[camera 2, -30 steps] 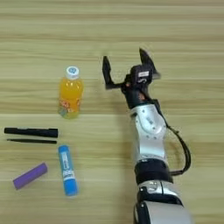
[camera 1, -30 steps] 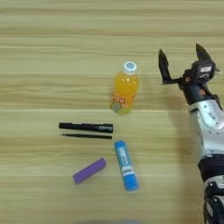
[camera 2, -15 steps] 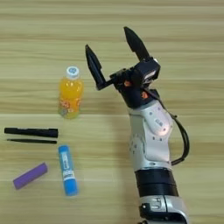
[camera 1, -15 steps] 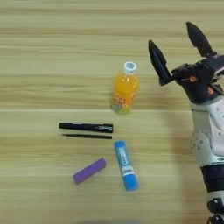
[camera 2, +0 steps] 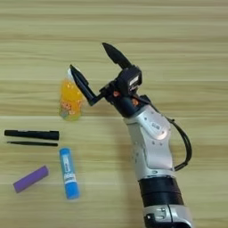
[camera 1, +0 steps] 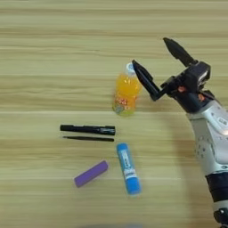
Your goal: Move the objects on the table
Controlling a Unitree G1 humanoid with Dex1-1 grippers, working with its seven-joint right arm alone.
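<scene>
Marker (camera 1: pixel 87 129) beside thin stick (camera 1: pixel 88 139).

Wooden table (camera 1: pixel 44 44) bears juice bottle (camera 1: pixel 124 95), marker (camera 1: pixel 87 129), stick (camera 1: pixel 88 139), glue stick (camera 1: pixel 128 168), purple bar (camera 1: pixel 91 173)

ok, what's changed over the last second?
The right gripper has swung left across the table toward the juice bottle. Its fingers are spread wide, and one fingertip is now at the bottle's cap. Nothing is held yet. The bottle, marker, thin stick, glue stick and purple bar lie where they were.
</scene>
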